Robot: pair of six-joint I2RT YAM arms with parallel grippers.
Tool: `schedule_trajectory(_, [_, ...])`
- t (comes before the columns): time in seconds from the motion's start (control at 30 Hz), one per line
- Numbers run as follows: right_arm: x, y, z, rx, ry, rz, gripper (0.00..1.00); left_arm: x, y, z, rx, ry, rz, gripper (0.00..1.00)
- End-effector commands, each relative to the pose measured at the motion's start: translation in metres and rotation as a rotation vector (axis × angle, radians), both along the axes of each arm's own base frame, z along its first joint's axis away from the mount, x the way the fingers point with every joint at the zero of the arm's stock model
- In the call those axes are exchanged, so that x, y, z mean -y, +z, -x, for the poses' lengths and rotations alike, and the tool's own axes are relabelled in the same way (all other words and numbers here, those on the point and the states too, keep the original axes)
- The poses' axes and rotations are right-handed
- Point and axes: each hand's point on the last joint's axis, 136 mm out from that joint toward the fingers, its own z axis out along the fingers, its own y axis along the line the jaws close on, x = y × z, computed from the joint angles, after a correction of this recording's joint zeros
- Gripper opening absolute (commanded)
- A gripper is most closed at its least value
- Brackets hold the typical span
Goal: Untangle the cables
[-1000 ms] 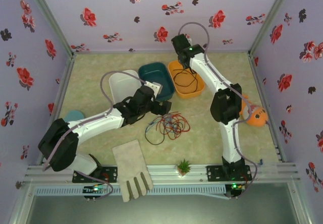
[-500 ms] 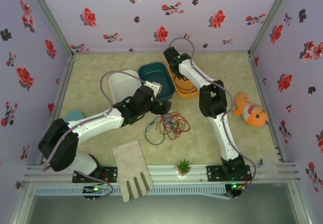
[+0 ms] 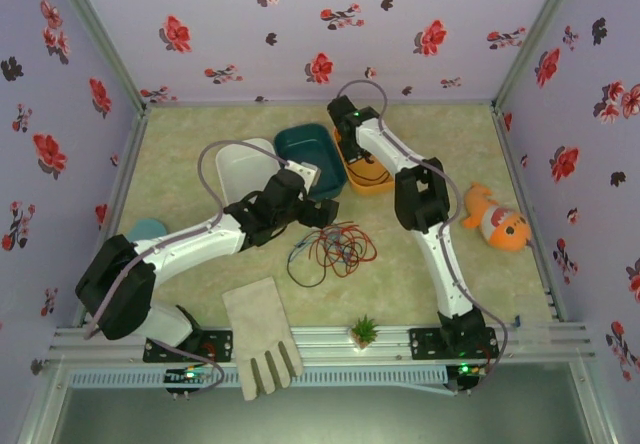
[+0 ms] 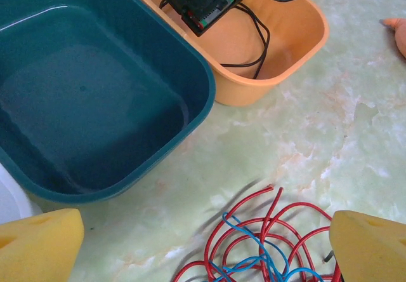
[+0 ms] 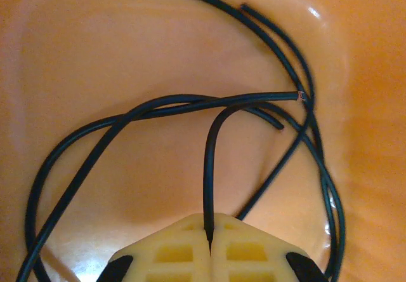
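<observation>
black cable [image 5: 207, 167] | pinched in right pincer [image 5: 209, 232] | inside orange tub [image 5: 158, 53] | left pincer [image 4: 203, 250] gaping

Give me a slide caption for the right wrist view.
Right gripper shut on the black cable inside the orange bin.

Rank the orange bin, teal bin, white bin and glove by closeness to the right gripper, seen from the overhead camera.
1. orange bin: the right gripper reaches down into it, shut on the black cable.
2. teal bin: beside the orange one, on its left.
3. white bin: further left again.
4. glove: far off, at the near edge.
</observation>
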Motion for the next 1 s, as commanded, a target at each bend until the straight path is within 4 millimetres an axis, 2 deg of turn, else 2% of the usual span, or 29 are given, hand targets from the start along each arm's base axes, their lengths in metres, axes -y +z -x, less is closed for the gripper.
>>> schedule_trajectory(0.0, [-0.001,-0.013,0.009,-0.081,-0.035,-0.077,0.02,0.000,-0.001,-0.002,-0.020,0.011,0.016,1.00])
schedule_trajectory(0.13, [0.001,-0.010,0.011,-0.091,-0.045,-0.083,0.14,-0.001,-0.002,-0.001,-0.024,0.009,0.016,1.00])
schedule_trajectory(0.3, [0.000,0.026,0.008,-0.032,-0.048,-0.108,0.30,0.000,-0.001,0.000,-0.025,0.007,0.016,1.00])
schedule_trajectory(0.57, [0.003,0.097,0.007,0.099,-0.066,-0.146,0.38,0.000,0.000,-0.001,-0.023,0.008,0.018,1.00])
schedule_trajectory(0.7, [0.012,0.115,0.011,0.134,-0.092,-0.127,0.44,0.001,0.001,-0.002,-0.021,0.007,0.019,1.00])
schedule_trajectory(0.97, [0.024,0.141,0.026,0.179,-0.151,-0.114,0.44,0.002,0.000,-0.003,-0.023,0.005,0.013,1.00])
